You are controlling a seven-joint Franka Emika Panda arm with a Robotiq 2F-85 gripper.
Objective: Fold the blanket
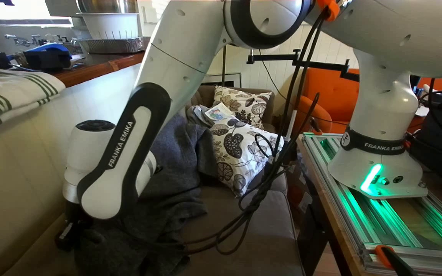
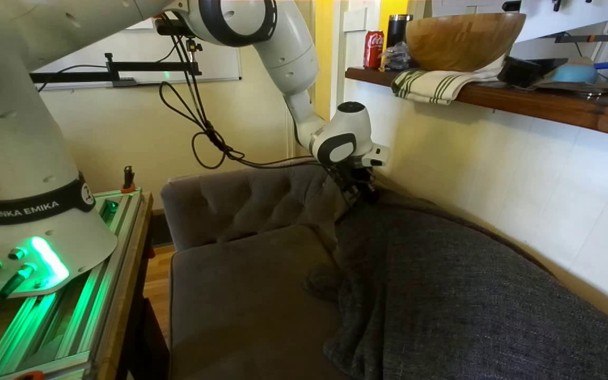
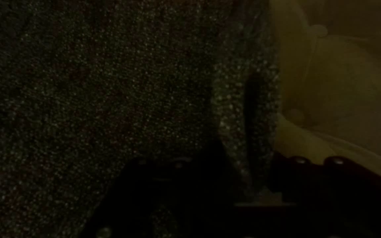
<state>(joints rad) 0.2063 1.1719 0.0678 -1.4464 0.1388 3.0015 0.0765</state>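
Observation:
The dark grey blanket [image 1: 178,153] lies limp and wrinkled along the back and seat of the sofa, and shows large in an exterior view [image 2: 452,285]. My gripper [image 2: 364,192] is low at the sofa's corner near the wall, at the blanket's end. It also shows in an exterior view [image 1: 69,232], partly dark. In the dark wrist view, a fold of the blanket [image 3: 94,99] runs down between the two fingers [image 3: 248,168], which are still partly open and closing on it. The exact fingertip contact is too dark to see well.
The grey sofa [image 2: 251,295] has patterned cushions [image 1: 236,149] at its far end. A wooden shelf [image 2: 536,105] with a bowl [image 2: 465,42] and striped cloth [image 2: 430,87] juts out above the blanket. Cables [image 1: 257,199] hang from the arm. The wall [image 2: 494,174] is close beside.

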